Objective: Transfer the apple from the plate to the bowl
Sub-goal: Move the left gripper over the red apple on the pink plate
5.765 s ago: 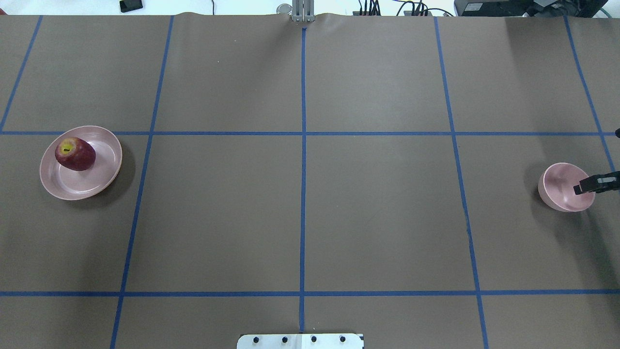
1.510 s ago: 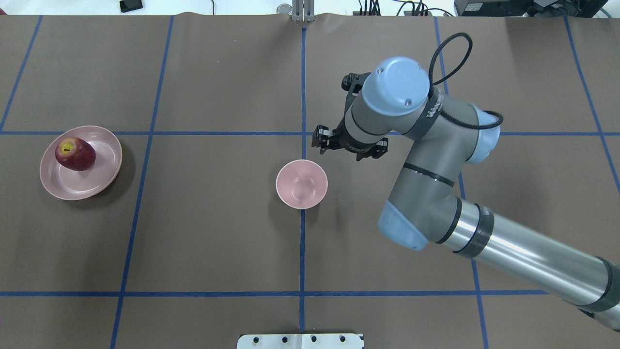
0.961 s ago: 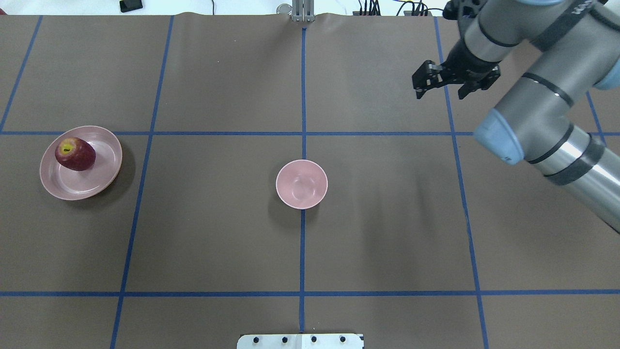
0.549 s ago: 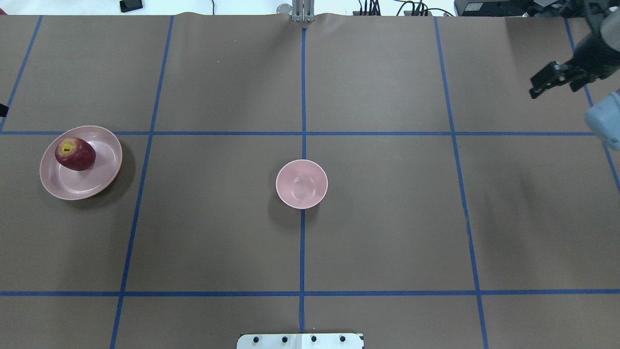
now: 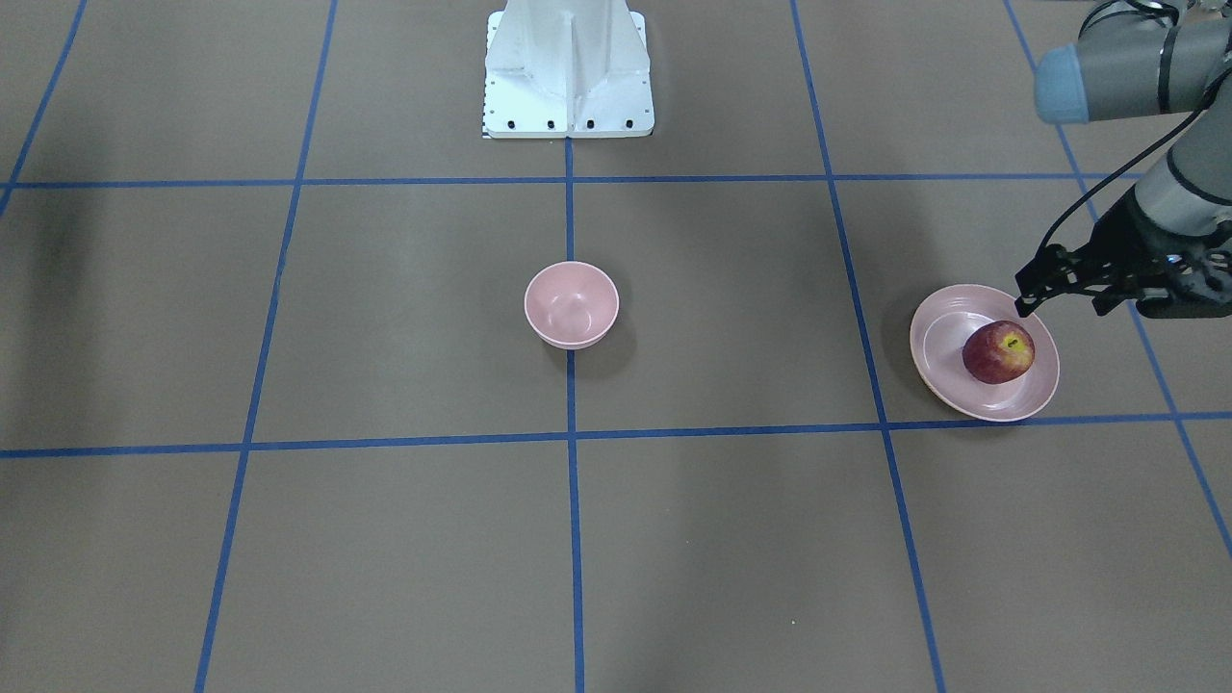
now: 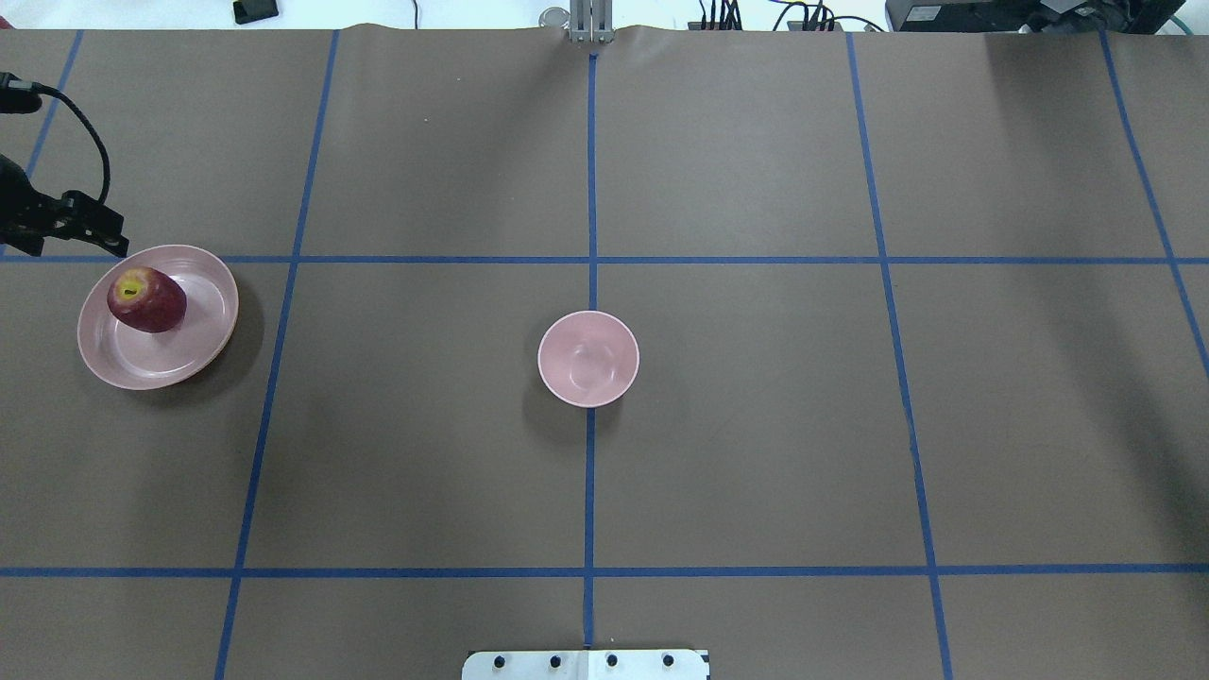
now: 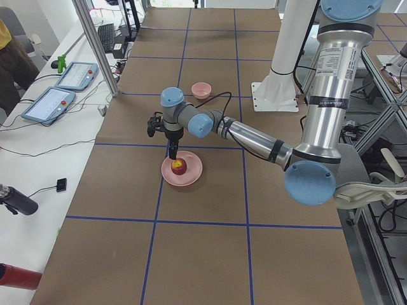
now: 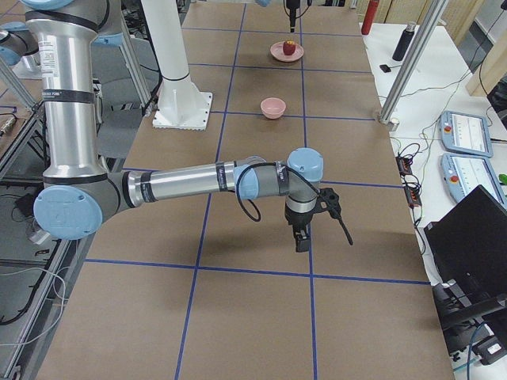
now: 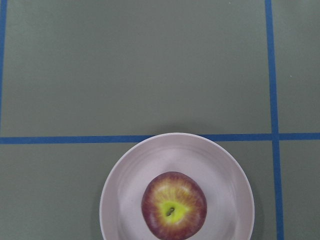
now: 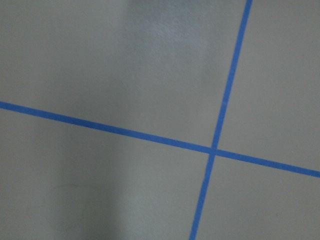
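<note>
The dark-red apple (image 5: 998, 352) (image 6: 146, 299) lies on the wide pale-pink plate (image 5: 938, 337) (image 6: 194, 316) at the table's left end. The left wrist view looks straight down on the apple (image 9: 174, 209) and the plate (image 9: 220, 170). My left gripper (image 5: 1064, 303) (image 6: 71, 247) is open and empty, above the plate's far rim and just beyond the apple. The small deep pink bowl (image 5: 571, 304) (image 6: 587, 359) stands empty at the table's middle. My right gripper (image 8: 301, 237) shows only in the exterior right view, low over bare table; I cannot tell if it is open or shut.
The robot's white base mount (image 5: 568, 67) stands at the table's near-robot edge. Blue tape lines (image 6: 590, 260) grid the brown table. Side benches hold tablets (image 7: 54, 101) and a laptop (image 8: 475, 237). A metal post (image 7: 95, 51) stands by the far edge.
The right arm has swung away from the bowl and left the overhead view on the right. The left gripper has come in at the left edge, beside the plate.
</note>
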Action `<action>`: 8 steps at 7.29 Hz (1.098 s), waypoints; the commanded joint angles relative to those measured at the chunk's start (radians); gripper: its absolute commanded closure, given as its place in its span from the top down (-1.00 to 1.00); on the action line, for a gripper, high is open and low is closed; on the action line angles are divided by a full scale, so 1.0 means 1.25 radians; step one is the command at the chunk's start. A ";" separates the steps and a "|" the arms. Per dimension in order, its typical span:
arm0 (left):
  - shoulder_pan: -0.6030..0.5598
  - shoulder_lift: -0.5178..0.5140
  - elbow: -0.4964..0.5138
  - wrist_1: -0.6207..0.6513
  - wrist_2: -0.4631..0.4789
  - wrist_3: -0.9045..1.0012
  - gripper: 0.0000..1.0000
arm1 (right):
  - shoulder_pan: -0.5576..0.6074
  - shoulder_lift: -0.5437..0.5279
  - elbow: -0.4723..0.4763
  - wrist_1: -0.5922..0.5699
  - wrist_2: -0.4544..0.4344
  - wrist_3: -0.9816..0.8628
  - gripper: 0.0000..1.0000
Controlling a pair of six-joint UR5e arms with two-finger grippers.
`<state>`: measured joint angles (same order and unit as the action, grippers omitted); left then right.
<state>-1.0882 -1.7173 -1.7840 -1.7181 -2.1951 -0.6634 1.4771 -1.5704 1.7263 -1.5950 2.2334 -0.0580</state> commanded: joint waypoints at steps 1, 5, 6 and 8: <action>0.028 -0.037 0.121 -0.101 0.018 0.007 0.99 | 0.022 -0.030 0.002 0.001 0.000 -0.026 1.00; 0.038 -0.036 0.187 -0.184 0.007 0.007 0.99 | 0.022 -0.029 0.000 0.001 -0.001 -0.022 1.00; 0.045 -0.037 0.182 -0.184 0.006 0.006 0.99 | 0.022 -0.029 0.000 0.001 -0.001 -0.022 1.00; 0.048 -0.036 0.183 -0.182 -0.032 0.007 0.99 | 0.022 -0.029 0.001 0.001 -0.002 -0.017 1.00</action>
<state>-1.0313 -1.7636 -1.5546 -1.9478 -2.2142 -0.6554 1.5048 -1.6062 1.7260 -1.5938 2.2310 -0.0834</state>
